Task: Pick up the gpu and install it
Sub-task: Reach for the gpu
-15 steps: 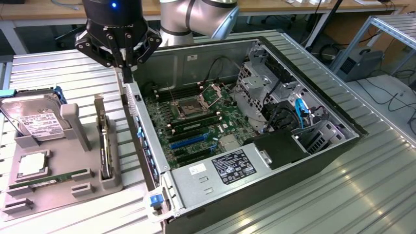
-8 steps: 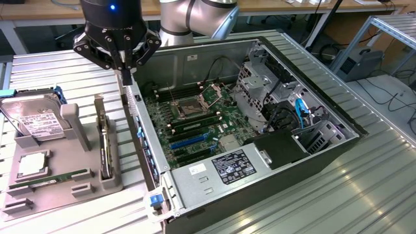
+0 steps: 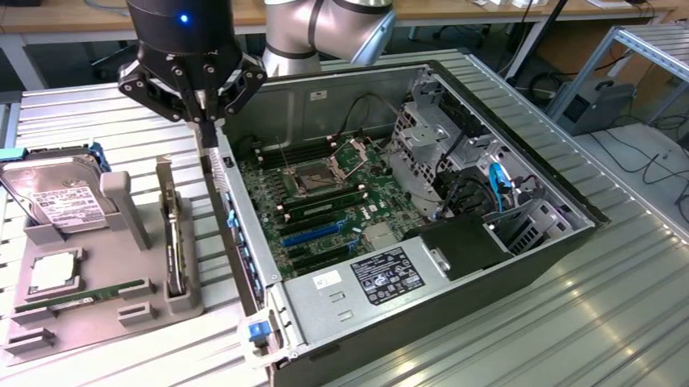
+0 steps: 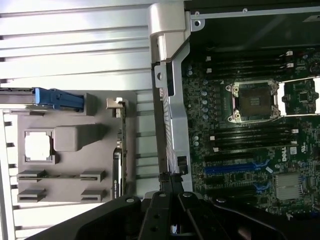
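Exterior view, 8 to 9 o'clock: a grey parts holder (image 3: 108, 332) (image 4: 64, 192) sat on the slatted metal table (image 3: 538, 322) (image 4: 75, 40). A hard drive (image 3: 60, 197) with a white label was propped at the holder's 11 o'clock corner. The CPU chip (image 3: 54, 274) (image 4: 38, 146) lay in a square recess at the drive's 6 o'clock. A green RAM stick (image 3: 81, 297) stood on edge at the chip's 5 o'clock.

The gpu (image 3: 170, 234) (image 4: 118, 165) stood on edge in a slot along the holder's 3 o'clock side. Its length ran 12 to 6, with the silver bracket at the 12 o'clock end. It was untouched and not yet in the machine.

The gripper (image 3: 206, 137) (image 4: 170, 192) hung at 11 o'clock in the exterior view, at 1 o'clock from the gpu and apart from it. It was over the top edge of the case wall nearest the holder. Its fingers were drawn together to a point with nothing between them. Whether the tips met the wall edge, could not tell.

Centre to 3 o'clock: the computer case (image 3: 323, 97) (image 4: 170, 100) lay with its side off and the motherboard (image 3: 323, 210) (image 4: 240, 140) exposed. The CPU socket (image 3: 318, 173) (image 4: 252, 100) was near the board's middle, with its metal frame swung aside. Blue expansion slots (image 3: 312, 234) (image 4: 232, 167) sat at the socket's 6 o'clock. A labelled power supply (image 3: 377, 278) filled the case's 6 o'clock corner.
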Action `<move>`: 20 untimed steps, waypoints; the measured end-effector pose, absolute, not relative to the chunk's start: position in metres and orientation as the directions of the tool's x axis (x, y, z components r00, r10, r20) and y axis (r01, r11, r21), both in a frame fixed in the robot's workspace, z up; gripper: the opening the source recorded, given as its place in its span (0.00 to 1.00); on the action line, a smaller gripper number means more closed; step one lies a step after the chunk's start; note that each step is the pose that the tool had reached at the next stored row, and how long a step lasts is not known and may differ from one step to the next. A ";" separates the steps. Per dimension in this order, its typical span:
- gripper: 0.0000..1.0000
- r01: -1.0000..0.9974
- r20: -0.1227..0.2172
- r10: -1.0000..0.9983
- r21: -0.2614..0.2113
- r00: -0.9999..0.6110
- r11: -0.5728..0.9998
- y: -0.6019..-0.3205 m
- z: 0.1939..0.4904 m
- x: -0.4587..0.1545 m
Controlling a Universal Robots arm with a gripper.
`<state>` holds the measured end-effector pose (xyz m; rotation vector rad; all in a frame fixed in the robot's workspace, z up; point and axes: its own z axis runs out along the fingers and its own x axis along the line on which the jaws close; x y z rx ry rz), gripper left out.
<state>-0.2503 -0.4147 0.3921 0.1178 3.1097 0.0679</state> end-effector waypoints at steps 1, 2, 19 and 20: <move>0.11 0.075 -0.027 0.076 0.045 -0.997 0.996 -0.416 0.392 -0.251; 0.11 0.075 -0.027 0.076 0.044 -0.997 0.996 -0.417 0.392 -0.252; 0.11 0.075 -0.027 0.076 0.045 -0.997 0.996 -0.430 0.392 -0.268; 0.11 0.075 -0.027 0.076 0.045 -0.997 0.996 -0.431 0.392 -0.269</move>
